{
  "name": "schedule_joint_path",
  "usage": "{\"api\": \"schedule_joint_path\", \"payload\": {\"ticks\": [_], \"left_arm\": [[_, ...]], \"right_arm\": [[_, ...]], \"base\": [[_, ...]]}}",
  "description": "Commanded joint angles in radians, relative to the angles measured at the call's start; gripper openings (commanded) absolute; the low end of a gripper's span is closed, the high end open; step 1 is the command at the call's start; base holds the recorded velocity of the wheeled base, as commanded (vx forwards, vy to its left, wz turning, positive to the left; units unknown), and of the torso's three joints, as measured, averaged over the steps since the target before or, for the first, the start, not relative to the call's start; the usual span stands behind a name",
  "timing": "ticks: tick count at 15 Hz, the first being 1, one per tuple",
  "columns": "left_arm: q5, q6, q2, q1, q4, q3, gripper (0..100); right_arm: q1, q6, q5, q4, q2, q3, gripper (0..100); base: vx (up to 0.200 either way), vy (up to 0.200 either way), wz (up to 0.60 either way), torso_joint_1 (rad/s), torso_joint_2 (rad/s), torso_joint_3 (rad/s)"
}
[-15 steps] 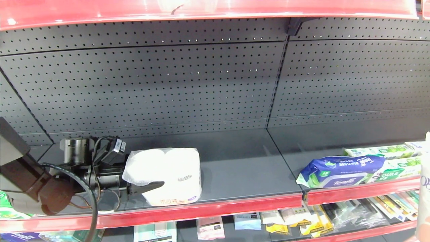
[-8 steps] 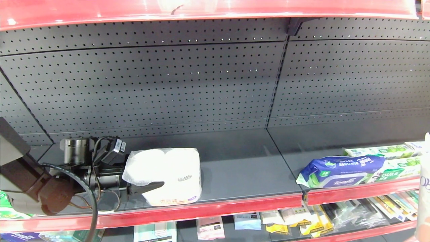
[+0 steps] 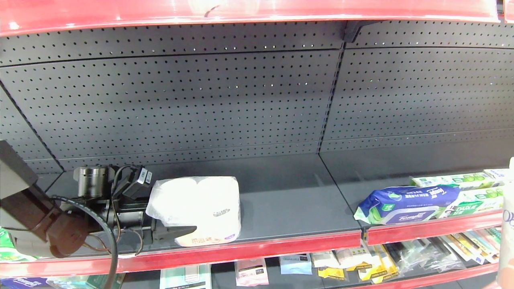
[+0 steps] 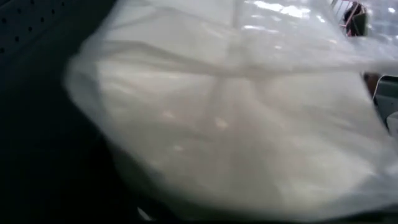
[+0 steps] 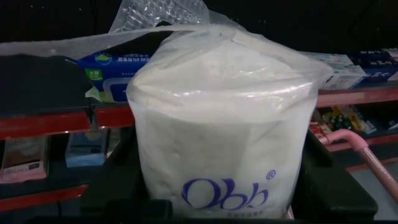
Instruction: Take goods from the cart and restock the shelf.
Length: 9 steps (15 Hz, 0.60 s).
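Opening left fingers (image 3: 178,232) release soft, plastic-wrapped paper rolls (image 3: 202,204).

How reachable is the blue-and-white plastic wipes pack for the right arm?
Probably not to grasp: the right gripper is shut on a plastic-wrapped white roll pack, though nothing blocks the wipes pack.

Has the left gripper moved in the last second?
Yes, slightly: the left gripper has opened wider; the tissue pack looks unmoved.
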Motion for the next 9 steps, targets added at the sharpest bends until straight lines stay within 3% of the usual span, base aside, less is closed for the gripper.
{"api": "schedule_joint_path", "payload": {"ticks": [1, 2, 4, 5, 6, 7, 8, 9], "left_arm": [[-0.002, -0.002, -0.011, 0.001, -0.007, 0.0, 100], [-0.002, -0.005, -0.016, 0.001, -0.007, 0.003, 100], [-0.002, -0.051, -0.053, 0.001, -0.007, 0.01, 100], [-0.002, -0.059, -0.06, 0.001, -0.007, 0.01, 100], [-0.008, -0.126, -0.12, -0.001, -0.009, 0.009, 100], [-0.019, -0.168, -0.154, -0.002, -0.009, 0.006, 100], [-0.024, -0.246, -0.212, -0.002, -0.009, 0.001, 100], [-0.024, -0.304, -0.255, -0.002, -0.01, 0.0, 100]], "right_arm": [[0.0, -0.001, 0.0, 0.0, -0.001, 0.0, 0], [0.0, -0.001, 0.0, 0.0, -0.001, 0.0, 0], [0.0, -0.001, 0.0, 0.0, -0.001, 0.0, 0], [0.0, -0.001, 0.0, 0.0, -0.001, 0.0, 0], [0.0, -0.001, 0.0, 0.0, 0.001, 0.001, 0], [0.0, -0.001, 0.0, 0.0, 0.001, 0.003, 0], [0.0, -0.001, 0.0, 0.0, -0.001, 0.006, 0], [0.0, -0.001, 0.0, 0.0, 0.001, 0.007, 0]], "base": [[0.0, 0.0, 0.0, 0.0, 0.0, 0.0], [0.0, 0.0, 0.0, 0.0, 0.0, 0.0], [0.0, 0.0, 0.0, 0.0, 0.0, 0.0], [0.0, 0.0, 0.0, 0.0, 0.0, 0.0], [0.0, 0.0, 0.0, 0.0, 0.0, 0.0], [0.0, 0.0, 0.0, 0.0, 0.0, 0.0], [0.0, 0.0, 0.0, 0.0, 0.0, 0.0], [0.0, 0.0, 0.0, 0.0, 0.0, 0.0]]}}
